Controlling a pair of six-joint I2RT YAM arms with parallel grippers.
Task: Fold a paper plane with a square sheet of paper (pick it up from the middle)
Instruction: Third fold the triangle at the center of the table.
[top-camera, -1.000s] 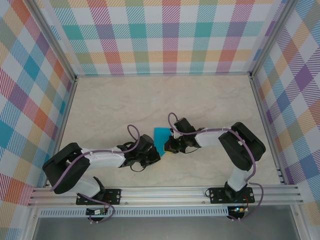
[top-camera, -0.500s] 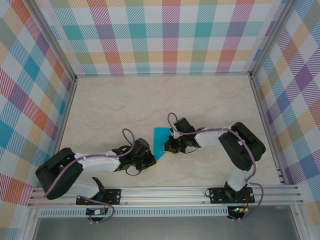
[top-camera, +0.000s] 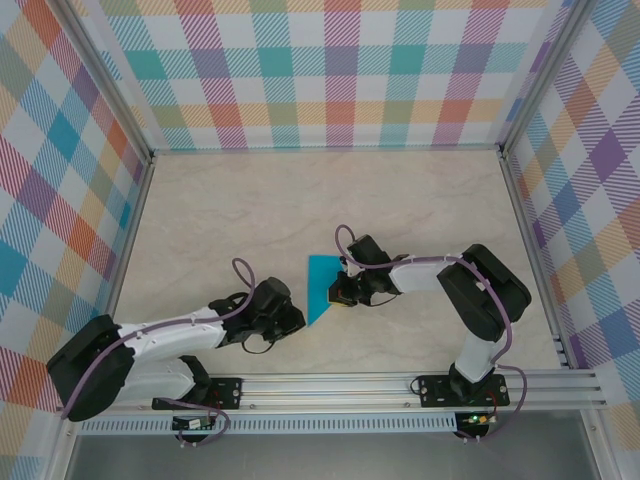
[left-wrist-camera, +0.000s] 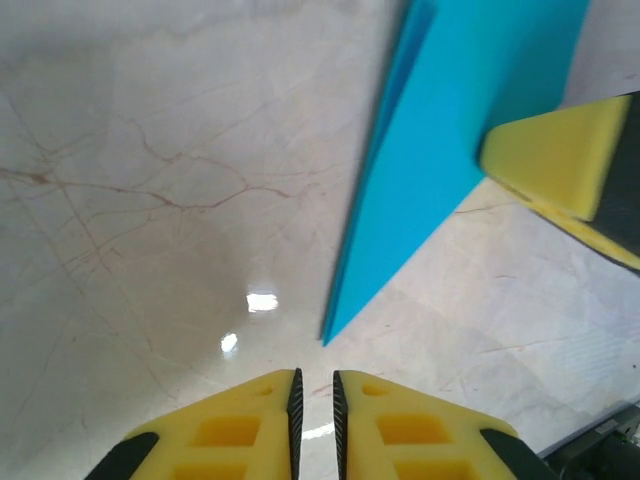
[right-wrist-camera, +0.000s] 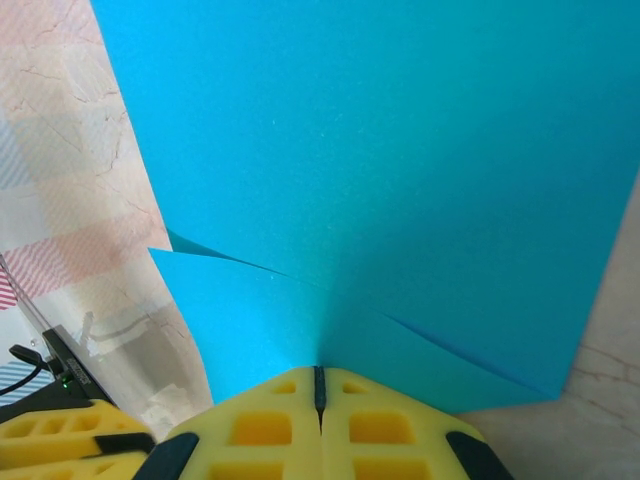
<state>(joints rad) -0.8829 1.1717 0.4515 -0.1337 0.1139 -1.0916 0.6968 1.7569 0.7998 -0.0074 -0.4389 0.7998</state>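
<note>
Folded teal paper (right-wrist-camera: 400, 150): thin, matt, smooth (sharp creases). Tabletop (left-wrist-camera: 150, 200): glossy, polished marble-look, glare spots. Left gripper (left-wrist-camera: 315, 378) fingers (left-wrist-camera: 230, 430): matt yellow plastic.

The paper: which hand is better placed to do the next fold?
Probably the left. The right hand is shut on the edge of the paper, so it is busy. The left hand holds nothing and sits just short of the paper's pointed tip, free to work it.
</note>
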